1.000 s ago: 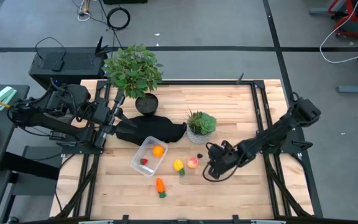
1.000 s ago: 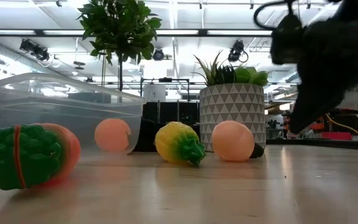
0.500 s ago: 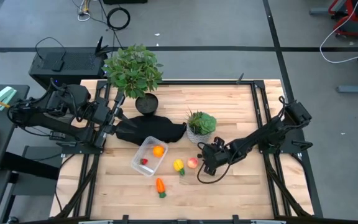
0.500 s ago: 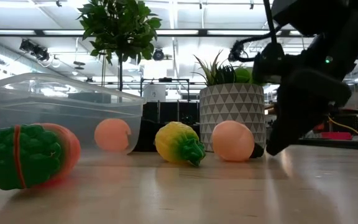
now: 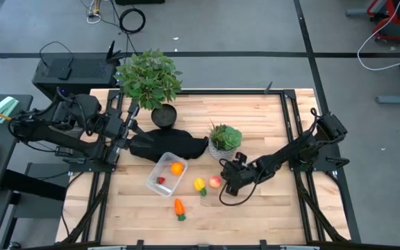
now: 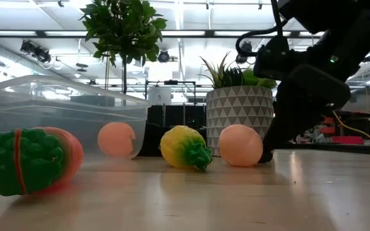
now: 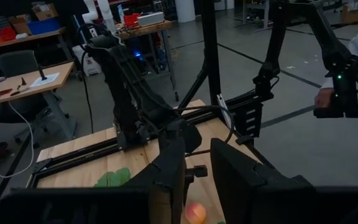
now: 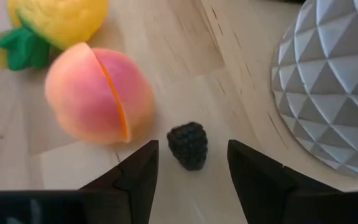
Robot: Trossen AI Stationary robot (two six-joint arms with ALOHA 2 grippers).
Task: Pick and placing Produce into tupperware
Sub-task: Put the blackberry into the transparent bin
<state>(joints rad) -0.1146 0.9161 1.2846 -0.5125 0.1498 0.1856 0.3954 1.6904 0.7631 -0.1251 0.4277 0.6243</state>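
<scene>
From above, the tupperware (image 5: 167,173) lies on the wooden table (image 5: 269,215) in front of a black cloth (image 5: 169,144), with the round orange (image 5: 177,167) and the tiny strawberry (image 5: 161,180) inside it. The yellow piece with a green stem (image 5: 199,185) and the pink-red fruit (image 5: 214,181) sit side by side on the boards just beside the container, and the carrot (image 5: 178,207) lies apart, nearer the front edge. The right gripper (image 5: 228,177) is low over the table, close to the pink-red fruit and in front of the small potted plant (image 5: 224,141); the left gripper (image 5: 128,126) waits at the table's left edge by the large plant (image 5: 149,76). At table height, the right arm comes down immediately beside the pink-red fruit (image 6: 240,145), in front of the patterned pot (image 6: 239,115), while the carrot (image 6: 27,160) looms nearest the lens. The left wrist camera shows its own fingers (image 7: 166,180) parted with nothing between them. The right wrist camera shows its fingers (image 8: 138,177) spread wide and empty, a small dark berry (image 8: 188,145) lying on the wood between them (not touched by either), with the pink-red fruit (image 8: 98,99) just beside it.
</scene>
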